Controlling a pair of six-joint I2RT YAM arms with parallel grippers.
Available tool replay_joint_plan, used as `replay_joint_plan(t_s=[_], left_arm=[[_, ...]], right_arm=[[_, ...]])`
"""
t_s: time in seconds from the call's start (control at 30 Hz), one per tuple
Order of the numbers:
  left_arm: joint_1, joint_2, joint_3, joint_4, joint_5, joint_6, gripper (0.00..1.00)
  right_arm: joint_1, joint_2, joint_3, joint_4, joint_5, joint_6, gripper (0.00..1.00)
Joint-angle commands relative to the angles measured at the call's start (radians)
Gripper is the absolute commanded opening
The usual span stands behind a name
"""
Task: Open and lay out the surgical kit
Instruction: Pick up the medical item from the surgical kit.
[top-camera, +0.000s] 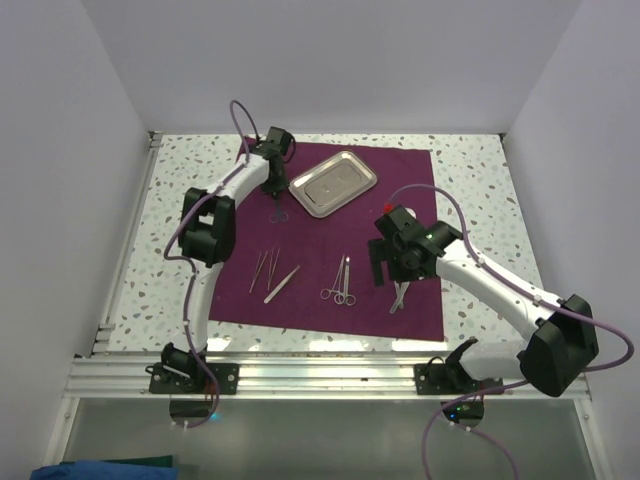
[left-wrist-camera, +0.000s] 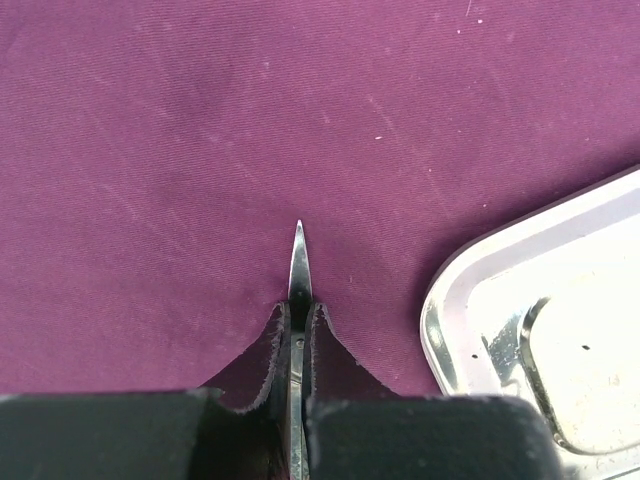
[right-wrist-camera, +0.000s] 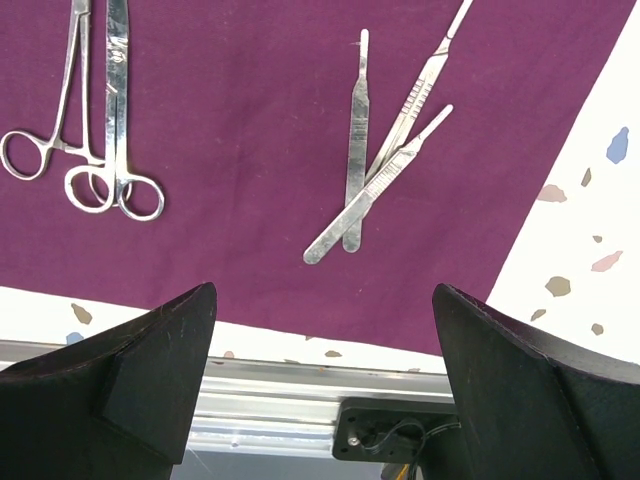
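The dark purple cloth (top-camera: 330, 240) lies spread flat on the table. The steel tray (top-camera: 333, 182) sits on its far part, and its corner shows in the left wrist view (left-wrist-camera: 520, 330). My left gripper (top-camera: 276, 190) (left-wrist-camera: 298, 312) hangs just left of the tray. It is shut on a thin scissor-like instrument (left-wrist-camera: 300, 262) whose pointed tip sticks out over the cloth. My right gripper (top-camera: 383, 266) (right-wrist-camera: 322, 292) is open and empty above the cloth's near right part. Scalpel handles (right-wrist-camera: 378, 150) (top-camera: 400, 296) and ring-handled forceps (right-wrist-camera: 90, 150) (top-camera: 340, 286) lie there.
Two tweezers (top-camera: 272, 272) lie on the cloth's near left part. A speckled tabletop (top-camera: 480, 190) surrounds the cloth. An aluminium rail (top-camera: 320, 375) with the arm bases runs along the near edge. White walls close in the left, right and back.
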Motion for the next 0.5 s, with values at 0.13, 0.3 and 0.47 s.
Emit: replay_joint_plan(t_s=[0.13, 0.3, 0.47], left_arm=[[0.013, 0.033, 0.078, -0.052, 0.113, 0.030, 0.00], [0.036, 0.003, 0.201, -0.074, 0.165, 0.034, 0.00], [0.041, -0.053, 0.192, -0.063, 0.187, 0.045, 0.00]], right_arm=[[-0.007, 0.001, 0.050, 0.038, -0.020, -0.028, 0.93], [-0.008, -0.024, 0.039, 0.040, -0.018, -0.019, 0.93], [-0.008, -0.062, 0.007, 0.046, -0.019, 0.000, 0.93]])
